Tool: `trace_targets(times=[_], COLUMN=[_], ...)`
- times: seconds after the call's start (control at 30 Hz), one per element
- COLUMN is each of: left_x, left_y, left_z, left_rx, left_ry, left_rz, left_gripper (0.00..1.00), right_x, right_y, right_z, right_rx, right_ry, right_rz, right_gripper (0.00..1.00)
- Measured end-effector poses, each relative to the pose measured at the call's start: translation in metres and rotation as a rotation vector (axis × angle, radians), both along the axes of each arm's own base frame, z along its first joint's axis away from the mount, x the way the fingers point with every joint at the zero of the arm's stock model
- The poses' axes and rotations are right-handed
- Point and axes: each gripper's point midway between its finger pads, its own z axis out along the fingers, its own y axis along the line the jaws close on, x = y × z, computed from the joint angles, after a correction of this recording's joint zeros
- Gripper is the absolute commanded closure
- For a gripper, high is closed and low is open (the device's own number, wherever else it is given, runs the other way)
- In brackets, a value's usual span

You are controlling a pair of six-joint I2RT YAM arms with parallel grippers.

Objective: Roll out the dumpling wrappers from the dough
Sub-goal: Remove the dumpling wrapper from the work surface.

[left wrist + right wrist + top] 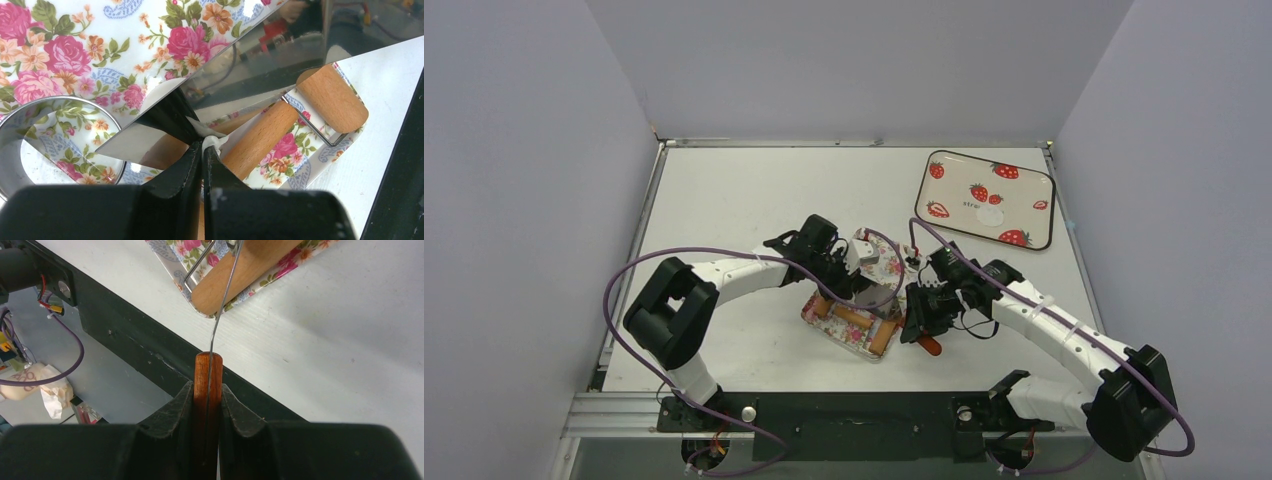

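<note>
where the rectangular floral-print tray [815, 313] sits mid-way across the white surface [744, 200], the left pincer [203, 148] is closed tight, its tips nipping a small whitish scrap of dough [214, 142] right at the edge of the shiny spatula blade [260, 55]; in the left wrist view the brown wooden roller [260, 142] lies at the scrap's 3 o'clock, the hollow silver metal ring [10, 160] at its 9 o'clock; the right pincer [206, 388] clamps the spatula's red handle [207, 365]; a thin white round dumpling wrapper [990, 215] rests on the strawberry-print tray [944, 195] at the surface's 2 o'clock.
</note>
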Motion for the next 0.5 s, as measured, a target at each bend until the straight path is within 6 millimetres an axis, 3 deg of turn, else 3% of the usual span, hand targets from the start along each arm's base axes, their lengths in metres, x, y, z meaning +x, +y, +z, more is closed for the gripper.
trace_targets(times=[0.5], left_x=[0.0080], left_y=[-0.0082], left_z=[0.0024], left_rx=[-0.016], left_ry=[-0.013], left_rz=[0.049], left_gripper=[1.00], right_x=[-0.0013], right_y=[-0.0016], right_z=[0.0004], right_rx=[-0.002], right_ry=[-0.007], right_rz=[-0.008], right_gripper=[1.00])
